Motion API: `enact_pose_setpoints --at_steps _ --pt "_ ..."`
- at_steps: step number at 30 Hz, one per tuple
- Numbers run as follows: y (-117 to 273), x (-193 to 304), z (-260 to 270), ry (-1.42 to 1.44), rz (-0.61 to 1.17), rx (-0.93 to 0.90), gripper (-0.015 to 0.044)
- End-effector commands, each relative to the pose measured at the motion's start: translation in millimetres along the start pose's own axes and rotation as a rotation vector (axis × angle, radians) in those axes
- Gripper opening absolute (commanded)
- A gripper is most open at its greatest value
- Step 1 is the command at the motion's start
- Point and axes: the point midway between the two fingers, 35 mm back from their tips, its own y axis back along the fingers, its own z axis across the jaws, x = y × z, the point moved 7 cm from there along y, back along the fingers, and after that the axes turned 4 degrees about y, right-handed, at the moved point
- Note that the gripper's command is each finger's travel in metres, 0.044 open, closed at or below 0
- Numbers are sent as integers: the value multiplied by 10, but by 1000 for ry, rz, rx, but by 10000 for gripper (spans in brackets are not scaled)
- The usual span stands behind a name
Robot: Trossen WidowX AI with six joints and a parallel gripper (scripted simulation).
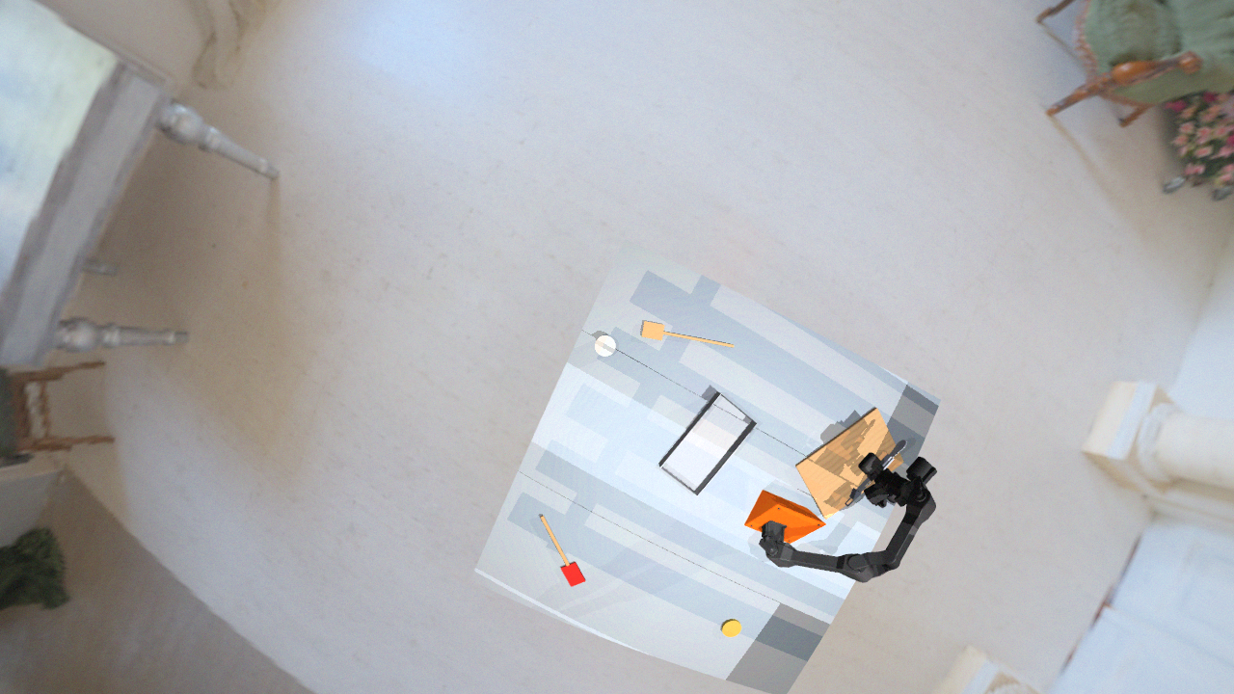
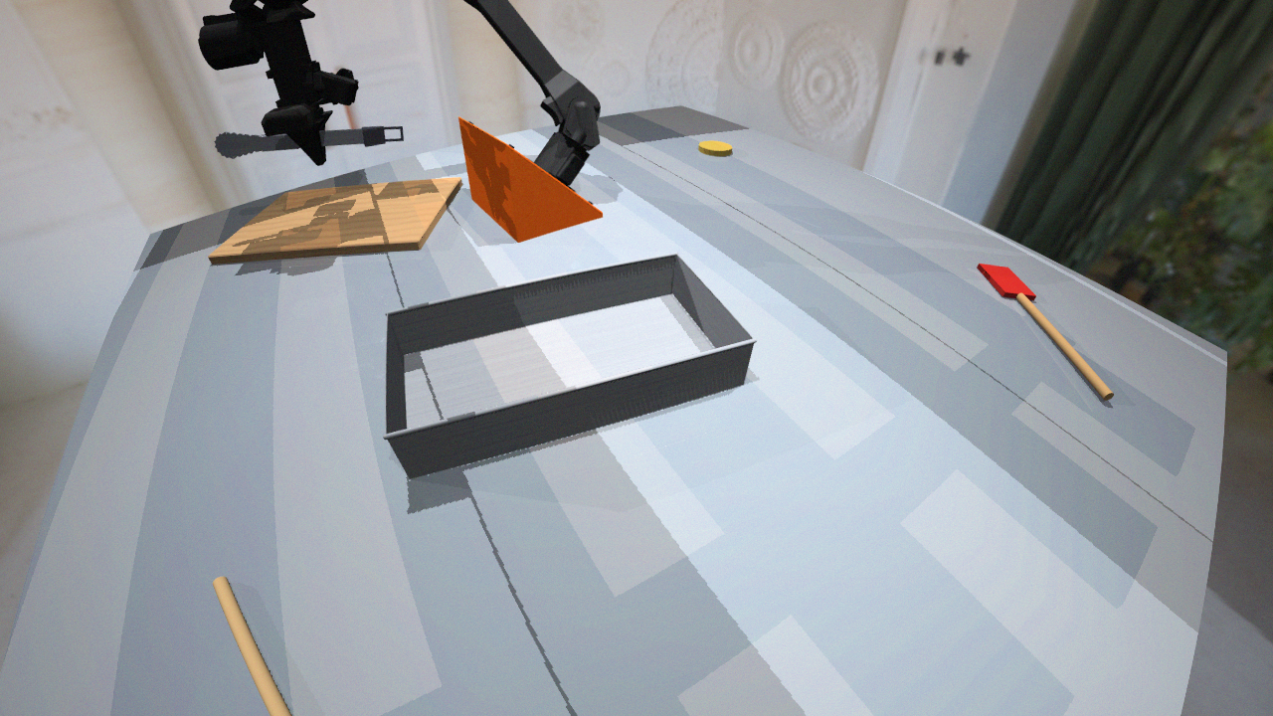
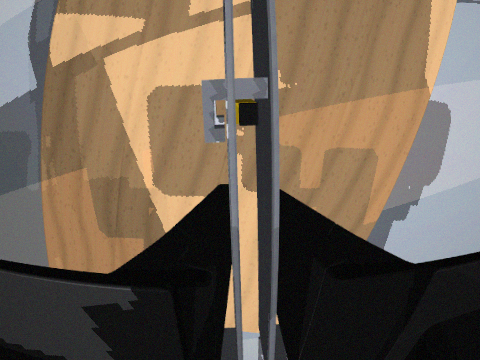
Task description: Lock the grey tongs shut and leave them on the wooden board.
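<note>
The striped table [image 1: 621, 552] [image 2: 801, 534] [image 3: 460, 150] carries everything below my fingers. Directly beneath them lies the wooden board [image 1: 819, 466] [image 2: 418, 209] [image 3: 175, 60], with a gap of air between; I take that placing as deliberate, since the board is where the tongs must end up. The roasting tin [image 1: 726, 458] [image 2: 569, 405] sits well apart from the fingers, past the board, with no tongs across it. Nearer, off to the hinge side of my fingers, the orange panel [image 1: 781, 509] [image 2: 507, 191] stands tilted by the arm's foot, so I'd keep that end clear of it. The grey tongs [image 1: 890, 462] [image 2: 351, 136] [image 3: 273, 150] hang nearly level, handy for laying flat, I judge. My gripper [image 1: 872, 477] [image 2: 318, 151] [image 3: 244, 198] is closed on them partway along, a finger outside each leg, which keeps the legs squeezed close. Beyond the fingertips juts the small hinge frame [image 2: 373, 136] [image 3: 235, 87]; whether its lock has caught I can't tell, and opening too soon could let unlocked legs spring apart.
</note>
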Motion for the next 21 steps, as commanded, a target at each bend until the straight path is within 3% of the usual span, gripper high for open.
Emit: enact_pose_setpoints --at_steps 1,21 --pt "-83 -2 -3 6 -6 -4 -150" --pt "-414 -17 -4 5 -7 -5 -150"
